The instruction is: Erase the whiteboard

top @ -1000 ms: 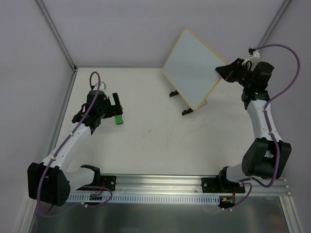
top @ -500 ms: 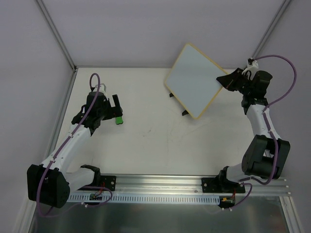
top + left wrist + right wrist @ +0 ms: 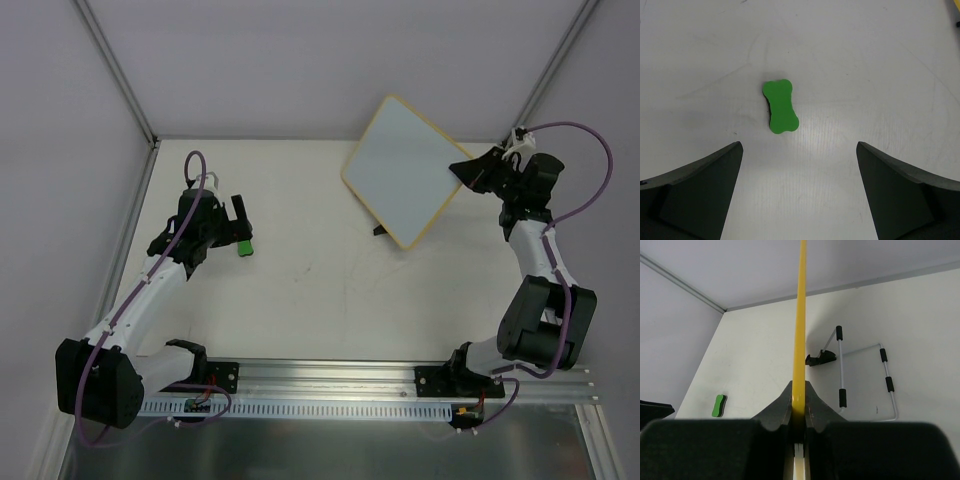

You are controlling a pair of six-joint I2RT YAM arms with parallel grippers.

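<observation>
The whiteboard (image 3: 400,168) is white with a thin yellow frame and shows no writing from above. My right gripper (image 3: 466,176) is shut on its right edge and holds it up, tilted, at the back right. In the right wrist view only its yellow edge (image 3: 801,315) shows, clamped between the right gripper's (image 3: 799,412) jaws. The green bone-shaped eraser (image 3: 243,246) lies flat on the table, also in the left wrist view (image 3: 780,106). My left gripper (image 3: 238,222) hovers just behind it, open and empty (image 3: 800,200).
A white wire stand (image 3: 866,375) with black sleeves and a black foot (image 3: 821,358) stands on the table under the board; one foot (image 3: 383,231) shows from above. Grey walls and a metal corner post (image 3: 115,70) close the back and sides.
The right gripper has lowered the whiteboard a little, so it now hides one stand foot. The left arm and the eraser have not moved.
</observation>
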